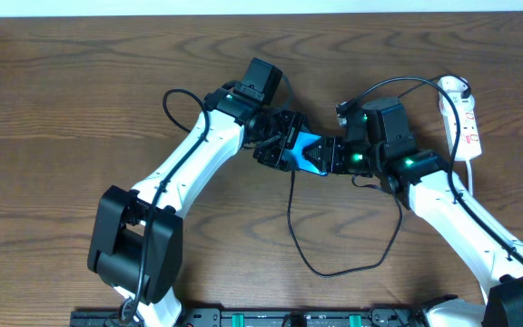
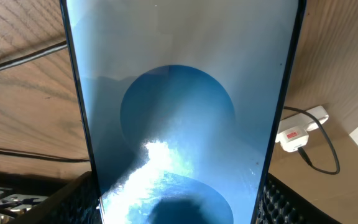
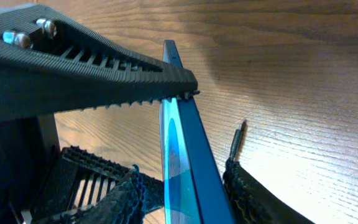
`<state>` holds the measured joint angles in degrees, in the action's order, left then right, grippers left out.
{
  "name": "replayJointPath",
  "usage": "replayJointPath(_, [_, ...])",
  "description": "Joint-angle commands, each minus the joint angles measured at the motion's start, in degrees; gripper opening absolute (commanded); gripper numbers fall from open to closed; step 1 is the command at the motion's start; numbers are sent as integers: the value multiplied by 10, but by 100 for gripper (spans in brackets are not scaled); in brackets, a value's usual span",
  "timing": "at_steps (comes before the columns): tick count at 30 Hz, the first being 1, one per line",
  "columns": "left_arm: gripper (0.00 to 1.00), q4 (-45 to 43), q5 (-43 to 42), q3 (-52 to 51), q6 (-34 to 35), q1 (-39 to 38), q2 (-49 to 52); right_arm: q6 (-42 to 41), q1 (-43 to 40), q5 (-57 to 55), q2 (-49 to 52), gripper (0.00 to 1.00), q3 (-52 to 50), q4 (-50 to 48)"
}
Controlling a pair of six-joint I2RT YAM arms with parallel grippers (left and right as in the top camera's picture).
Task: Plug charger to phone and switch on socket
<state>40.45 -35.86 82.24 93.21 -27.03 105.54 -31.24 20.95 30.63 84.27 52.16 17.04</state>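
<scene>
The phone (image 1: pixel 311 147), blue screen lit, is held above the table between both grippers. My left gripper (image 1: pixel 280 145) is shut on the phone's two long sides; the screen fills the left wrist view (image 2: pixel 179 93). My right gripper (image 1: pixel 334 156) straddles the phone's thin edge (image 3: pixel 188 155), and a small gap shows on one side. The charger's thin black cable (image 1: pixel 334 271) loops over the table below. Its small connector tip (image 3: pixel 237 138) shows just beside my right finger. The white socket strip (image 1: pixel 466 118) lies at the far right, apart from both grippers.
A white plug with a red label (image 2: pixel 293 134) sits at the strip's end (image 2: pixel 316 115), with a thin black cable by it. Another stretch of black cable (image 2: pixel 17 59) crosses the wood at the left. The arm bases stand along the front edge.
</scene>
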Motion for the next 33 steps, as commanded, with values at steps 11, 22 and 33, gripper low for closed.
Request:
replayJointPath(11, [7, -1, -10, 2, 6, -10, -19, -1, 5, -18, 1, 14, 10, 1])
replayJointPath(22, [11, -1, -10, 2, 5, -10, -19, -5, 4, -20, 1, 1, 10, -2])
replayJointPath(33, [81, -7, -57, 2, -36, 17, -31, -25, -61, -20, 1, 1, 10, -12])
